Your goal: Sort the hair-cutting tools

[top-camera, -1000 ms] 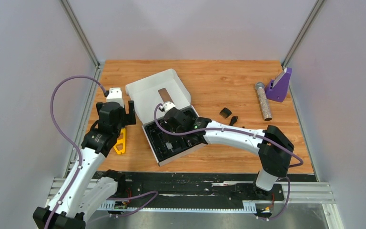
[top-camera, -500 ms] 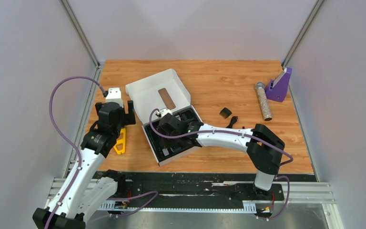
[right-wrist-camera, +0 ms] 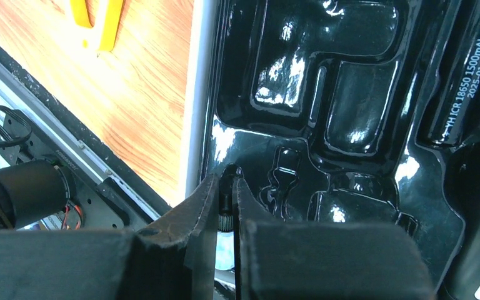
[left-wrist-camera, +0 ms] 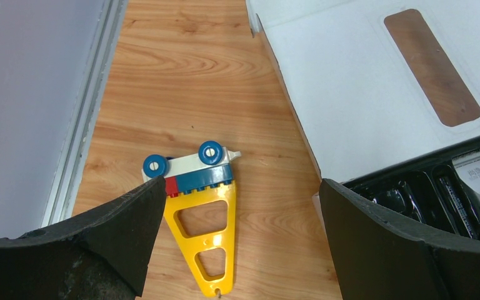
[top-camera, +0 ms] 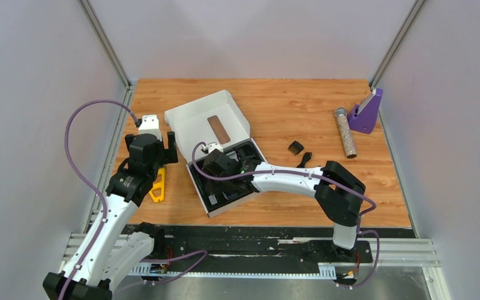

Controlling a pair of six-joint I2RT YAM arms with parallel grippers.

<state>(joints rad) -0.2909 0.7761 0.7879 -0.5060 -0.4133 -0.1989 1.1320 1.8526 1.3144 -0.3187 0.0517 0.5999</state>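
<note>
clipper [left-wrist-camera: 476,175]: lying inside box [top-camera: 194,122] | comb guard [top-camera: 295,147], coiled cord [top-camera: 306,157]: right of box | thin stick [right-wrist-camera: 225,201]: over box's near-left edge

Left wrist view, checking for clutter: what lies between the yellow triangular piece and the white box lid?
Only bare wooden table separates the yellow triangular piece from the white box lid, in the left wrist view.

One each: box [top-camera: 197,125], clipper [left-wrist-camera: 475,174], comb guard [top-camera: 295,147], cylinder [top-camera: 345,132], yellow piece [left-wrist-camera: 207,242].

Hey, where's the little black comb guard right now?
In the top view the comb guard lies on the table just right of the open box, beside the black cord and left of the glittery cylinder.
</note>
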